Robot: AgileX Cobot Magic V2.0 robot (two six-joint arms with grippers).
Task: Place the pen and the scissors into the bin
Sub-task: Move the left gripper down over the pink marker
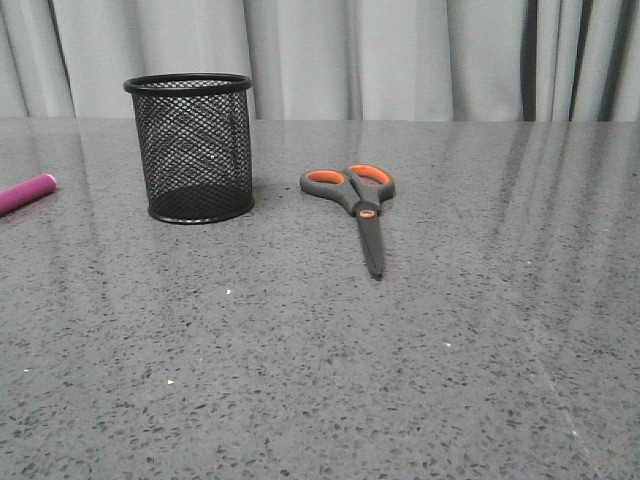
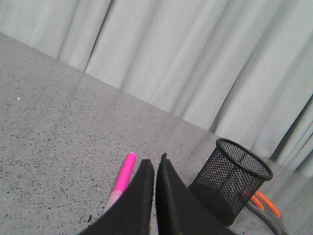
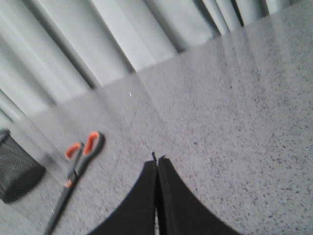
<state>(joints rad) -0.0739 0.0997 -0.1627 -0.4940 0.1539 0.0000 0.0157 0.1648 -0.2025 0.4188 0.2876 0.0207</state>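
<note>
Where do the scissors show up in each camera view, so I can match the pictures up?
Front view: the scissors lie flat at centre, right of the bin, blades pointing toward the camera.
Left wrist view: only the orange-lined loops show, at the lower right edge, partly behind the bin.
Right wrist view: the scissors lie at lower left, beside the bin.
Shared landmark: the black mesh bin, in all three views.

The front view looks low and forward across the table (image 1: 400,380) toward the curtain (image 1: 400,60). Each wrist view looks from just above the tabletop, past its own fingers; all three share the bin (image 1: 193,148) and scissors (image 1: 357,200).
</note>
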